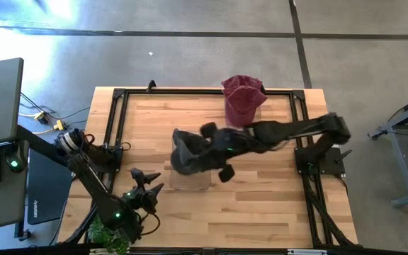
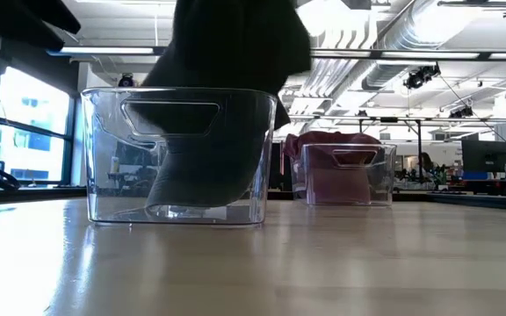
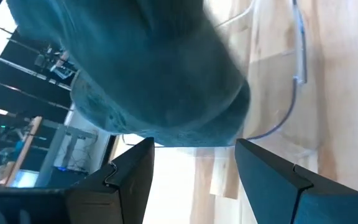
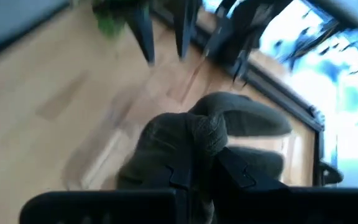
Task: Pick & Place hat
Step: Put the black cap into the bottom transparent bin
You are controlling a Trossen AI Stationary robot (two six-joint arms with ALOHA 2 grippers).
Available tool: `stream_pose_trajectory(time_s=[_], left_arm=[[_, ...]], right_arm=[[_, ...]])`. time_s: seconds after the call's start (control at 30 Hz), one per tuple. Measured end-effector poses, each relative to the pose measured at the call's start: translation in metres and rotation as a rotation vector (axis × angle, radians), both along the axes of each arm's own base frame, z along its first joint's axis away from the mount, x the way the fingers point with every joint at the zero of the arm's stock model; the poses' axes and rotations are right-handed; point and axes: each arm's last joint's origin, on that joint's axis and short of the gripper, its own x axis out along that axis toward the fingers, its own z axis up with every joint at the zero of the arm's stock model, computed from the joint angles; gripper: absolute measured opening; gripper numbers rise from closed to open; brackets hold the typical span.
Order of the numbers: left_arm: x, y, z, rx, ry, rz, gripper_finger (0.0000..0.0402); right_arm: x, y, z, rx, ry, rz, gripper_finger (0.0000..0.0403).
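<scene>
2 hats: dark hat (image 1: 187,152), maroon hat (image 1: 244,98); 2 clear bins: near bin (image 2: 176,156), far bin (image 2: 344,174); 2 arms

1. Hat (image 1: 187,154) hangs partly in the near bin (image 1: 190,180), mid-table (image 1: 261,191).
2. Far bin (image 1: 244,106) sits behind, to the right, cloth (image 1: 244,91) in it.
3. Left gripper (image 1: 147,183) waits left of the near bin.
</scene>
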Motion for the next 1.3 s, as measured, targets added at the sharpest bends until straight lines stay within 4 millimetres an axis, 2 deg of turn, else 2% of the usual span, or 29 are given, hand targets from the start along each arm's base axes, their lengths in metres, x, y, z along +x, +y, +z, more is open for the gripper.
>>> stream_pose_trajectory(time_s=[0.13, 0.3, 0.47, 0.67, 0.8, 0.93, 1.03, 1.13, 1.23, 1.3], left_arm=[[0.0, -0.002, 0.001, -0.065, -0.019, -0.04, 0.0217], [0.007, -0.01, -0.006, -0.124, 0.026, -0.152, 0.0205], [0.017, 0.001, -0.003, -0.119, -0.009, -0.155, 0.0151], [0.031, 0.021, 0.004, -0.103, -0.062, -0.074, 0.0064], [0.038, 0.029, 0.005, -0.085, -0.096, -0.026, 0.0015], [0.044, 0.034, 0.005, -0.097, -0.112, 0.007, 0.0007], [0.044, 0.036, 0.006, -0.098, -0.149, 0.03, 0.001], [0.044, 0.036, 0.006, -0.104, -0.186, 0.046, 0.0011], [0.044, 0.036, 0.006, -0.108, -0.192, 0.051, 0.0011], [0.044, 0.036, 0.007, -0.111, -0.215, 0.063, 0.0011]], right_arm=[[0.021, -0.012, -0.022, -0.107, 0.09, 0.036, 0.0027], [0.028, -0.014, -0.032, -0.301, 0.16, 0.087, 0.0027], [0.027, -0.009, -0.033, -0.353, 0.158, 0.159, 0.0027], [0.035, -0.017, -0.061, -0.366, 0.189, 0.109, 0.0034], [0.046, -0.022, -0.07, -0.374, 0.065, -0.012, 0.0067], [0.049, -0.025, -0.068, -0.393, 0.004, -0.116, 0.012], [0.044, -0.029, -0.056, -0.349, -0.04, -0.275, 0.0154], [0.032, -0.028, -0.041, -0.193, -0.081, -0.373, 0.0177], [0.02, -0.018, -0.035, 0.008, -0.042, -0.341, 0.0186], [0.014, -0.009, -0.041, 0.105, 0.022, -0.265, 0.0186]])
